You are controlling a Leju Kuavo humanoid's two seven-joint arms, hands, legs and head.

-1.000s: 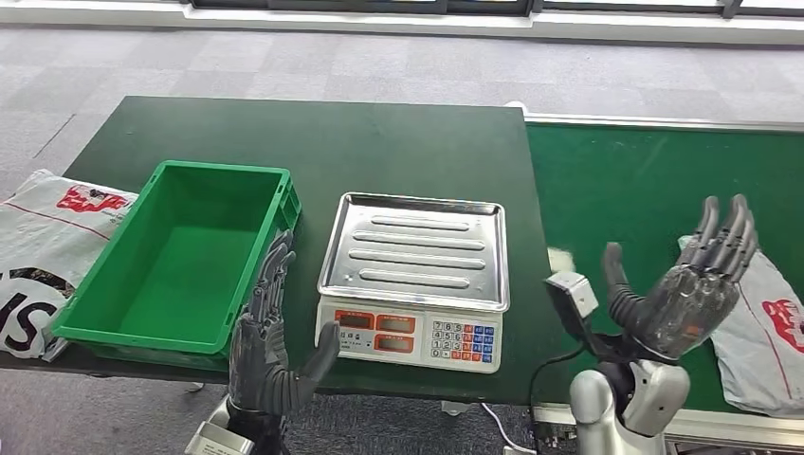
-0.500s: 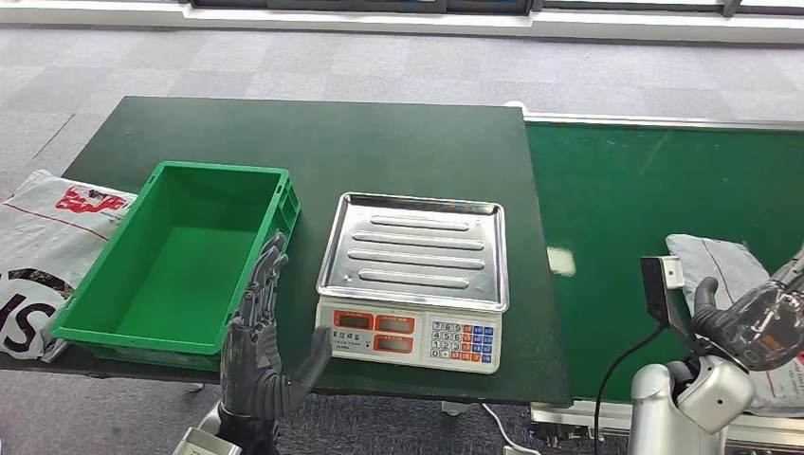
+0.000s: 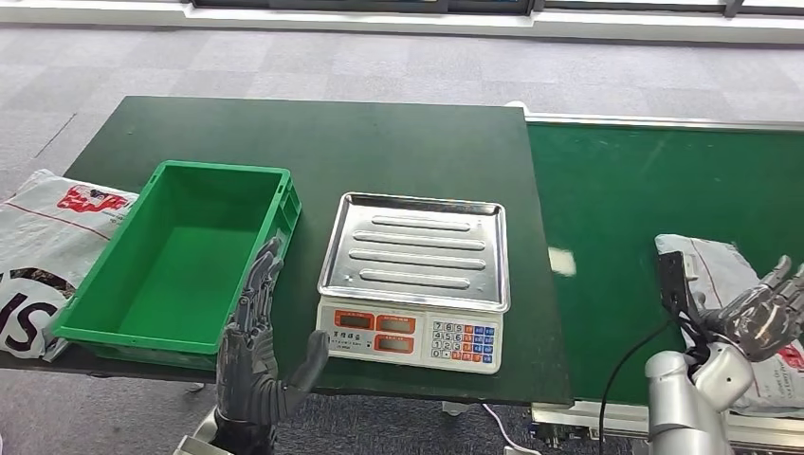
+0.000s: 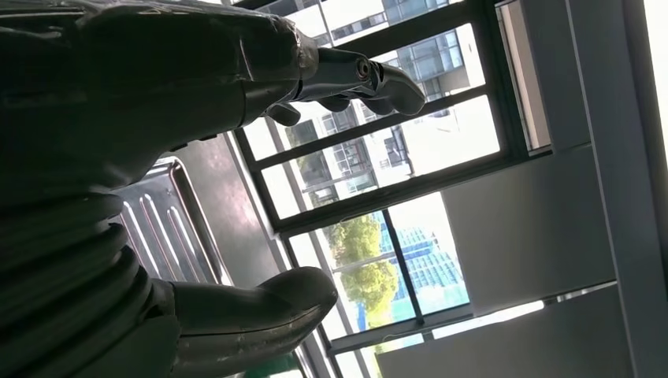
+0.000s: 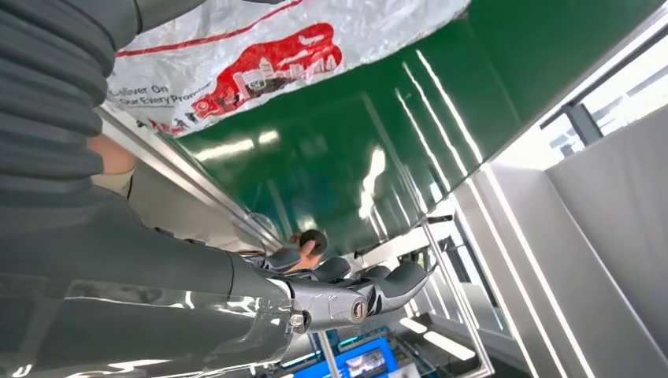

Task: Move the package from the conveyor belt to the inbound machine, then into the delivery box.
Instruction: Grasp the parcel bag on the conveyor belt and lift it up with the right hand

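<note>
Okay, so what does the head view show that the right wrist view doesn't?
Only the head view takes in the green crate, the scale with its steel tray, the dark green table and the left hand, open near the table's front edge. Only the right wrist view shows the red print on the package close up and the building interior beyond the belt. Both show the package, the green conveyor belt and the right hand, open with fingers spread.

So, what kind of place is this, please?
Probably a parcel sorting or logistics station, perhaps a demo setup. A green conveyor belt carries a grey mailer package, a weighing scale sits on the dark table, and an empty green crate waits beside the scale.
</note>
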